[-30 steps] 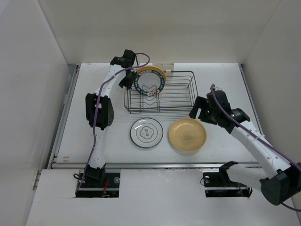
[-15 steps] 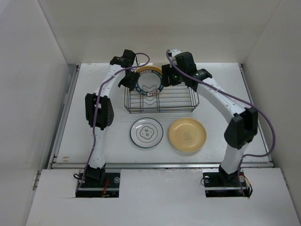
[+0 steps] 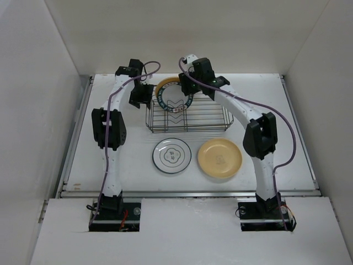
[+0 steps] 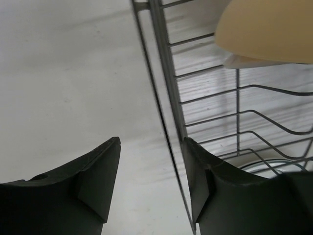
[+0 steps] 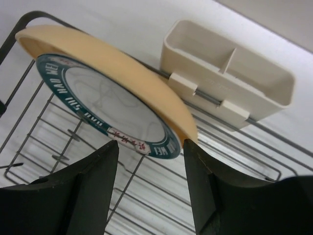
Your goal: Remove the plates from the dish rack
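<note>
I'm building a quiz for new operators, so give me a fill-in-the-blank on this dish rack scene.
Behind the teal-rimmed plate, the dish rack holds ___ other plate. The right gripper hovers near it with jaws ___. In the top view, the yellow plate lies ___ of the white black-ringed plate.
Missing: one; open; right.

Left arm (image 3: 108, 130) and right arm (image 3: 258, 136) arch forward, jaws parted.

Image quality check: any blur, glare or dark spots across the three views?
Top external: even diffuse light, sharp, only faint shadows on the table. Left wrist: cream plate edge soft, left gripper nearly black. Right wrist: teal-rimmed plate crisp, rim lettering visible; right gripper underexposed. No glare in any view.
</note>
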`<control>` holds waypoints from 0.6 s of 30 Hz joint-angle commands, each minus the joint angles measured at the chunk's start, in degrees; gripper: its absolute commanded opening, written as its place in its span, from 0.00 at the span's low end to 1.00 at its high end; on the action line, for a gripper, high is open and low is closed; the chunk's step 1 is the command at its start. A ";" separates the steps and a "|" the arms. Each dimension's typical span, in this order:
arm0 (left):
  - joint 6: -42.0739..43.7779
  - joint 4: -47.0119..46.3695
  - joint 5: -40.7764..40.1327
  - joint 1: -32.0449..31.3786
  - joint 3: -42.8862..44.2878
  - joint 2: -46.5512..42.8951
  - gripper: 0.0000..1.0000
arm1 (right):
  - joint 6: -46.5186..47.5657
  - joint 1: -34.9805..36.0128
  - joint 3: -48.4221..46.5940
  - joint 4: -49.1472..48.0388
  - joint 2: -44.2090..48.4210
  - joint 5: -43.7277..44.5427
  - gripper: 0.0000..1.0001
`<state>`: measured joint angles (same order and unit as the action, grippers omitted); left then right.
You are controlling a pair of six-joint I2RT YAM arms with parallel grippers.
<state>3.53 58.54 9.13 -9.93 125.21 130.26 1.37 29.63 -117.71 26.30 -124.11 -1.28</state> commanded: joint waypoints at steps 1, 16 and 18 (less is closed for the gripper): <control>-0.28 1.66 7.22 -0.53 -0.58 -1.85 0.51 | 4.08 0.17 -4.63 -5.47 0.02 3.73 0.61; 0.78 3.24 8.98 -0.53 0.65 0.35 0.18 | 7.42 0.70 -3.59 -6.87 -0.87 3.99 0.57; 0.78 3.24 8.37 -0.53 0.65 0.96 0.08 | 7.42 0.70 -1.39 -8.02 0.88 6.80 0.64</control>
<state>3.66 59.92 16.43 -10.28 125.16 130.63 8.19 29.63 -121.12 22.37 -128.16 1.83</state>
